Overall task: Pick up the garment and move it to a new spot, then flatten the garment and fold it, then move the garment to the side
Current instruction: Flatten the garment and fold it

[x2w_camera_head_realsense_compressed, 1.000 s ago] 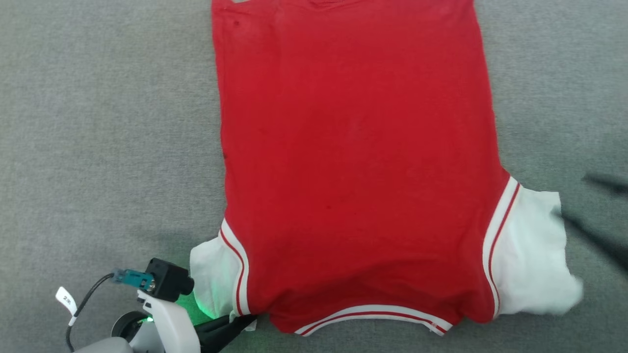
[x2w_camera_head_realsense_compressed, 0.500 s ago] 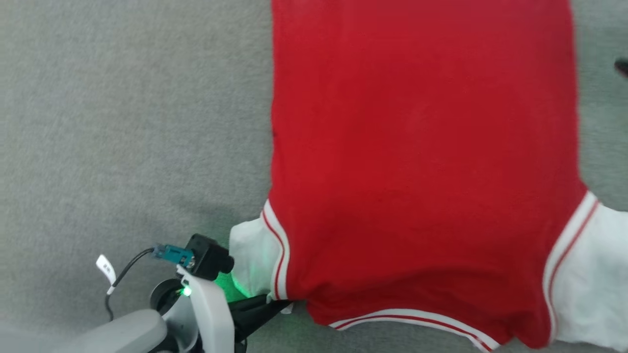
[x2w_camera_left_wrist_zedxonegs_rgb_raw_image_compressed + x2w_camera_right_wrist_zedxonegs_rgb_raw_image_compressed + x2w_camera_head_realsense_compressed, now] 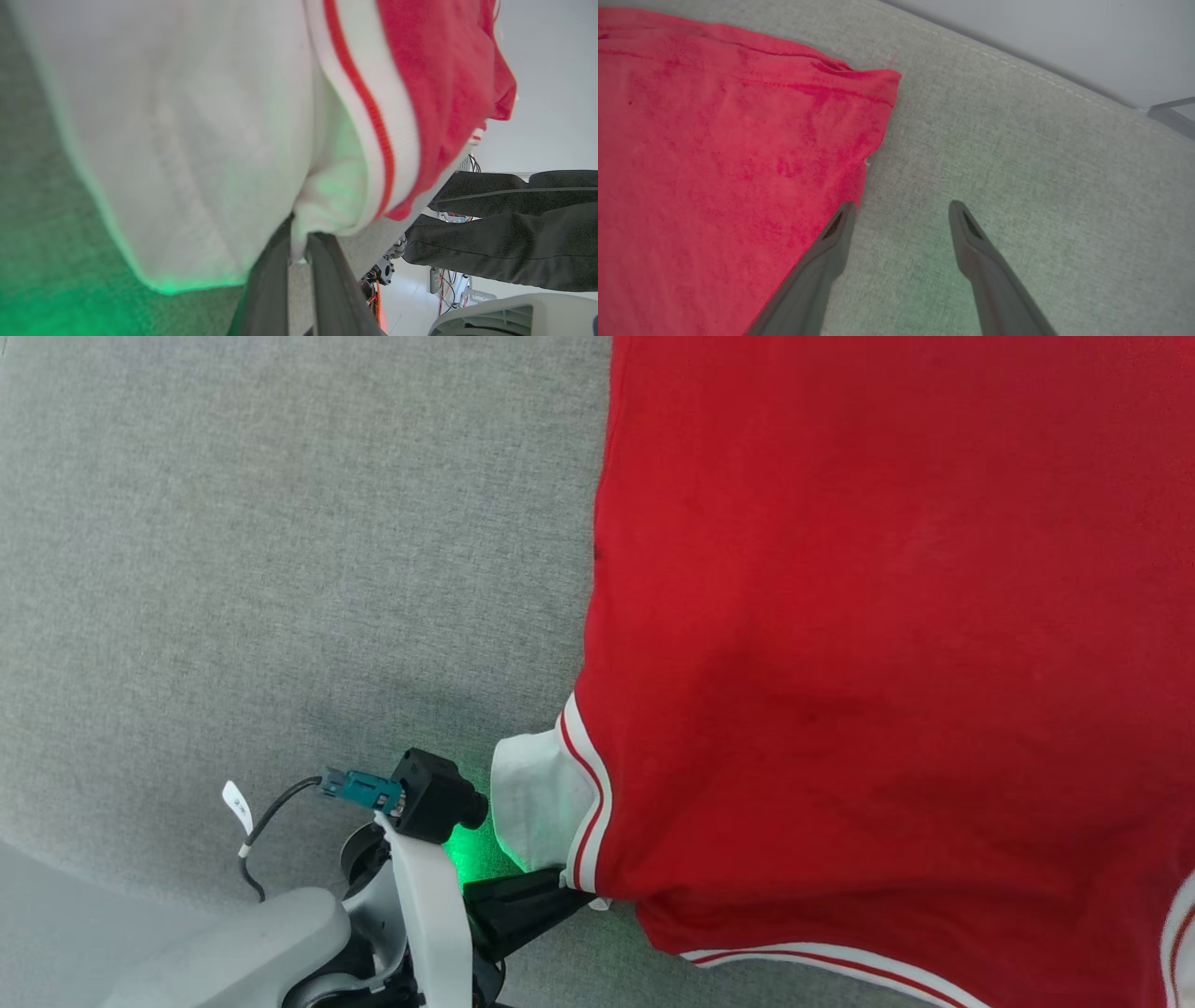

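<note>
The left claw (image 3: 301, 235) pinches the garment (image 3: 887, 663) — partly cut off — while the right claw (image 3: 901, 205) gapes beside its edge.

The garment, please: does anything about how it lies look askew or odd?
Yes. The garment lies mostly flat, but its white sleeve is bunched up, pinched at its edge between the left gripper's fingers, so the cloth there puckers. A red corner near the open right gripper is slightly wrinkled.

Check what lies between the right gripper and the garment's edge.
Nothing: in the right wrist view the open right gripper has one finger lined up with the garment's edge, with bare grey cloth surface between its fingers.
</note>
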Robot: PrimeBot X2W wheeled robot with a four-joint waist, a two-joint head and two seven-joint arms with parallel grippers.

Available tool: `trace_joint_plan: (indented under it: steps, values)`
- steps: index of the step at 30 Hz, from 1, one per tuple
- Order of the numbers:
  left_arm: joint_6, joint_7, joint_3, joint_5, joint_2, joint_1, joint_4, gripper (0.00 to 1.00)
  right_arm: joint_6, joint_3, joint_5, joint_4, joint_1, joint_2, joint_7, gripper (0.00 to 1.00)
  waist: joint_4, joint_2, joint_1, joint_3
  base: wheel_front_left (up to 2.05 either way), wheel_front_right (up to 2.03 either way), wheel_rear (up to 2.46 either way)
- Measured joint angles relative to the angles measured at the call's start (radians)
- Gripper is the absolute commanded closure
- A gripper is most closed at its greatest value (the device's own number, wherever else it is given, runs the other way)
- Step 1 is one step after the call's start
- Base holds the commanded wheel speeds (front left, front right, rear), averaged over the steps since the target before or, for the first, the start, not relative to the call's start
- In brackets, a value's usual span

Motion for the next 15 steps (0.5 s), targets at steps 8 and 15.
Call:
trace_joint_plan:
  steps: [8, 15]
  values:
    - [-0.016, -0.011, 0.003, 0.001, -0.012, -0.011, 0.006, 1.0, 0.0, 0.02, -0.08, 0.093, -0.082, 0.059, 0.061, 0.0, 0.015, 0.0, -0.0001, 0.036, 0.0, 0.0, 0.0]
    - [-0.024, -0.016, 0.003, 0.001, -0.021, -0.016, 0.017, 1.0, 0.0, 0.05, -0.087, 0.088, -0.089, 0.056, 0.077, 0.52, 0.016, 0.0, 0.0, 0.042, 0.0, 0.0, 0.0]
